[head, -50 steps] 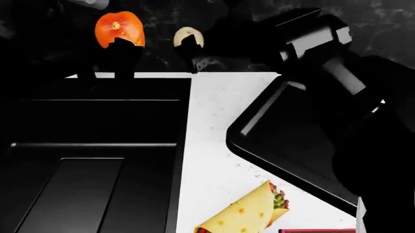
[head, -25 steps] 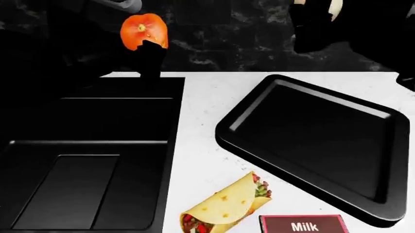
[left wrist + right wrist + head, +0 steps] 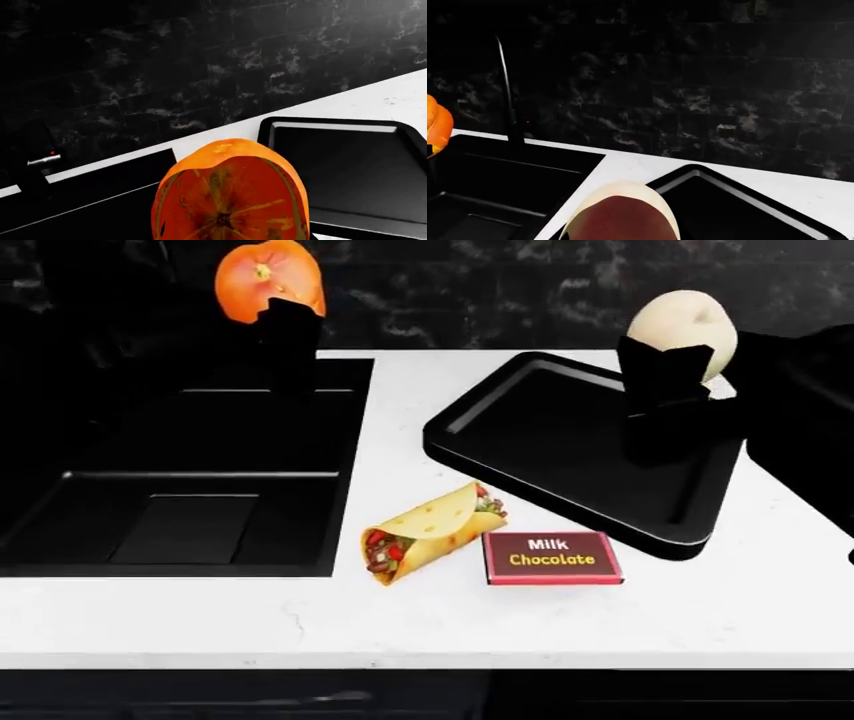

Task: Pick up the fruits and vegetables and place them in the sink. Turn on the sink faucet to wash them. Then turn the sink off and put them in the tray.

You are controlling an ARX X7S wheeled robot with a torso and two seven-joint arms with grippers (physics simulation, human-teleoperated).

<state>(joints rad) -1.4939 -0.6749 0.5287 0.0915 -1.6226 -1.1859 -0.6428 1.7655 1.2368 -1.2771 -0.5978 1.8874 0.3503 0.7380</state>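
Note:
The orange-red tomato-like piece (image 3: 264,278) hangs above the back edge of the black sink (image 3: 200,430), and my left gripper (image 3: 288,318) is shut on it. It shows at the bottom middle of the left wrist view as a ribbed orange body (image 3: 230,195). The pale cream apple-like piece (image 3: 683,322) hangs over the far right part of the glossy black tray (image 3: 467,410), with my right gripper (image 3: 663,362) shut on it. The right wrist view shows that piece (image 3: 620,212) close up, with the slim faucet (image 3: 507,90) upright behind the sink (image 3: 494,185). Both pairs of fingers are dark and mostly hidden.
A yellow tortilla wrap (image 3: 430,530) and a red Milk Chocolate bar (image 3: 553,558) lie on the white counter (image 3: 400,620) between sink and tray, near the front. A dark marbled wall (image 3: 507,290) stands behind. The counter's front edge runs below.
The head view has pulled back and now shows the counter's front edge. My right gripper carried the cream piece rightward to above the tray. The left gripper stays over the sink's back edge with the tomato.

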